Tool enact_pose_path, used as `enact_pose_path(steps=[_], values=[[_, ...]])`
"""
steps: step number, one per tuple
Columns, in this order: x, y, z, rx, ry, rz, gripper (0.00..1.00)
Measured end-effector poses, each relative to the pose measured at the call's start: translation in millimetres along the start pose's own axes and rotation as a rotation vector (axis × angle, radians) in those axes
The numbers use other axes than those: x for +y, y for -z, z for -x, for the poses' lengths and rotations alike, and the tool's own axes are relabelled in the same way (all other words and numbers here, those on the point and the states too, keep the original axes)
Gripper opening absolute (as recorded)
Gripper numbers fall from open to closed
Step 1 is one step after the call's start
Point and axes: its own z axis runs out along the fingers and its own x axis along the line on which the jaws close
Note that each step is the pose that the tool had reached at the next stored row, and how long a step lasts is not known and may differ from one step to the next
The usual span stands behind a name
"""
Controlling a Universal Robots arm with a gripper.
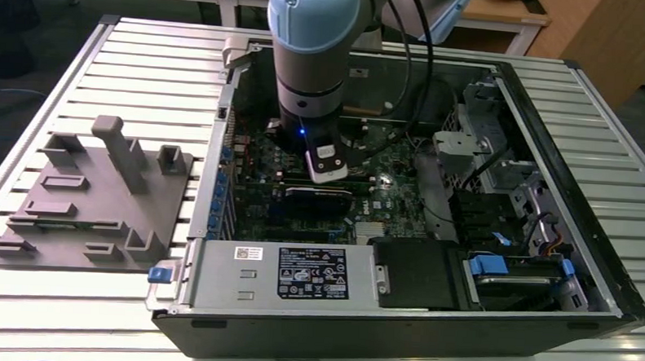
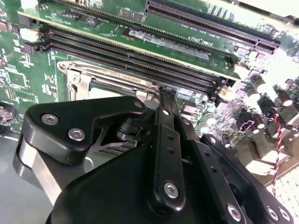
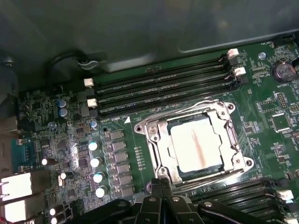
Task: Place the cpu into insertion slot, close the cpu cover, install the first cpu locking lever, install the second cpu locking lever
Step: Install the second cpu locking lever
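Observation:
In the first wrist view the cpu (image 3: 196, 142), a square chip with a dull silver top, lies flat in the insertion slot (image 3: 145, 127). The cpu cover (image 3: 158, 148), a metal frame with a square window, is down around it. A thin wire lever (image 3: 187, 108) runs along the side of the socket that faces the long memory slots. My gripper (image 3: 160, 187) is shut, and its black fingertips sit together at the socket's corner, beside the other wire lever (image 3: 210, 183). In the second wrist view the gripper (image 2: 163, 93) stands at the edge of the cover (image 2: 88, 77).
The arm (image 1: 311, 66) reaches down into an open computer case (image 1: 585, 143) on a slatted table. Long memory slots (image 3: 159, 88) and capacitors (image 3: 96, 161) surround the socket. A power supply (image 1: 280, 272) fills the case's near side. A grey fixture (image 1: 93, 195) stands at the exterior view's left.

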Motion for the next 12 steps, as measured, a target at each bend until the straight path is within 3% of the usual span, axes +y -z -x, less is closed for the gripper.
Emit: enact_pose_path(steps=[4,12], values=[[-0.6,-1.3,-0.9,0.0025,-0.001,0.0106,0.10],[-2.8,-5.2,-5.2,0.0039,-0.001,0.0172,0.10]])
